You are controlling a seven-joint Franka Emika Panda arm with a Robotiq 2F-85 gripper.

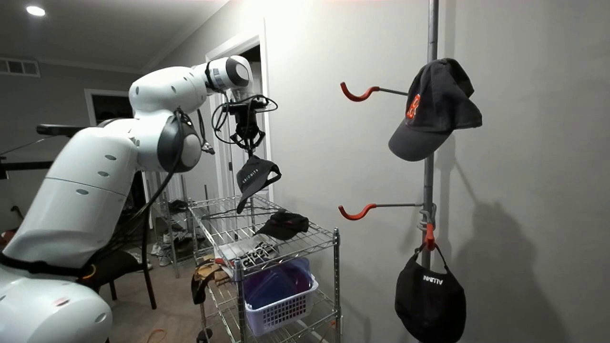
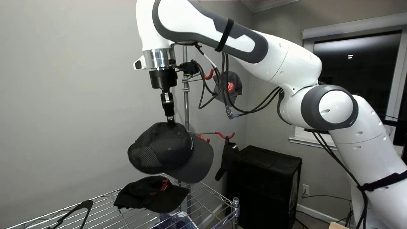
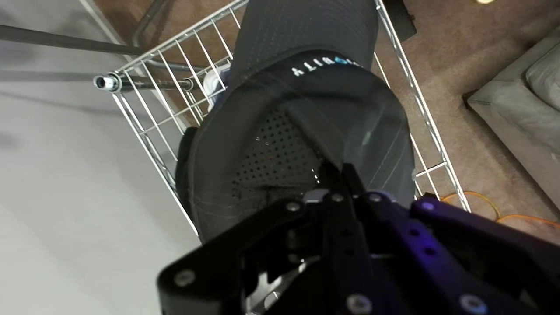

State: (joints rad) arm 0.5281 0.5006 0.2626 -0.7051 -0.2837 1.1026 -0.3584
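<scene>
My gripper [image 1: 250, 150] is shut on the crown of a dark grey cap [image 1: 252, 177] with white lettering on its front. In the wrist view, a fold of the cap [image 3: 302, 105] runs up between the fingertips. The cap hangs tilted, brim downward, above the top shelf of a wire rack. Below it on that shelf lies a black cap [image 2: 140, 194] with a red mark. A dark cap [image 1: 441, 97] with an orange-red letter hangs high on a metal pole [image 1: 429, 178]. Lower on the pole hangs a black cap [image 1: 429, 300] by its strap.
Red-tipped hooks stick out from the pole, an upper hook [image 1: 358, 97] and a lower hook [image 1: 357, 214]. The wire rack [image 1: 336, 281] stands by the wall, a lilac basket [image 1: 281, 312] on its lower shelf. A black box-shaped item [image 2: 264, 178] stands beyond the rack.
</scene>
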